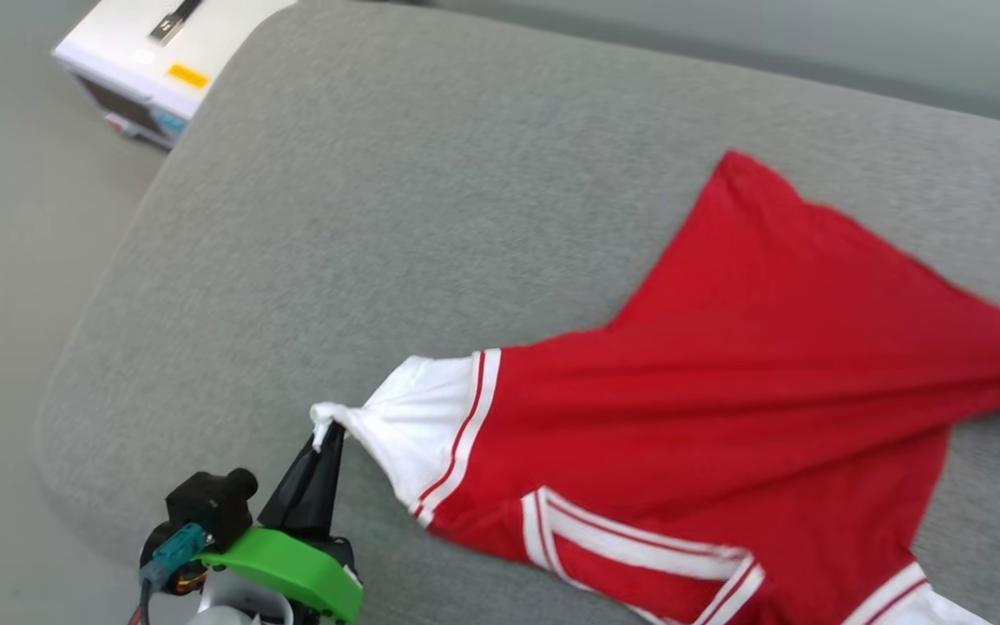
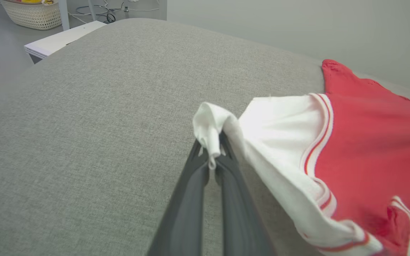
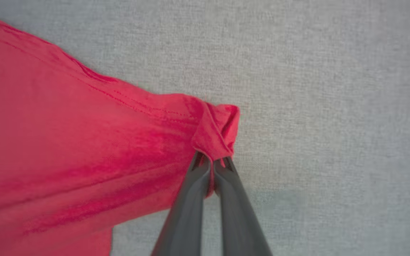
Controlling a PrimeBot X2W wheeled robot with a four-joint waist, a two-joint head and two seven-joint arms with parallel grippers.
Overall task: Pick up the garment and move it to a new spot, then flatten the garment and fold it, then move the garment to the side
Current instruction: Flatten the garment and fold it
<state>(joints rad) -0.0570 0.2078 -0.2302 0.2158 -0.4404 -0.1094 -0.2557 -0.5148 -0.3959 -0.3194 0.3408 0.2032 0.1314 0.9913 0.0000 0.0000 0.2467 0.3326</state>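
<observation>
The garment (image 1: 743, 373), a red T-shirt with white striped-trim sleeves, lies stretched across the right half of the grey cushion (image 1: 430, 191). My left gripper (image 1: 328, 431) at the lower left of the head view is shut on the tip of a white sleeve (image 2: 279, 121); in the left wrist view that gripper (image 2: 212, 153) pinches a bunched white fold. In the right wrist view my right gripper (image 3: 213, 160) is shut on a folded red corner of the garment (image 3: 84, 142), just above the cushion (image 3: 333, 106). The chest print is hidden.
A white box-like unit (image 1: 153, 61) stands on the floor beyond the cushion's far left corner. A woven basket (image 2: 30, 14) and cables sit further back. The cushion's rounded left edge (image 1: 92, 347) drops to the floor. A pale wall (image 2: 297, 28) runs behind.
</observation>
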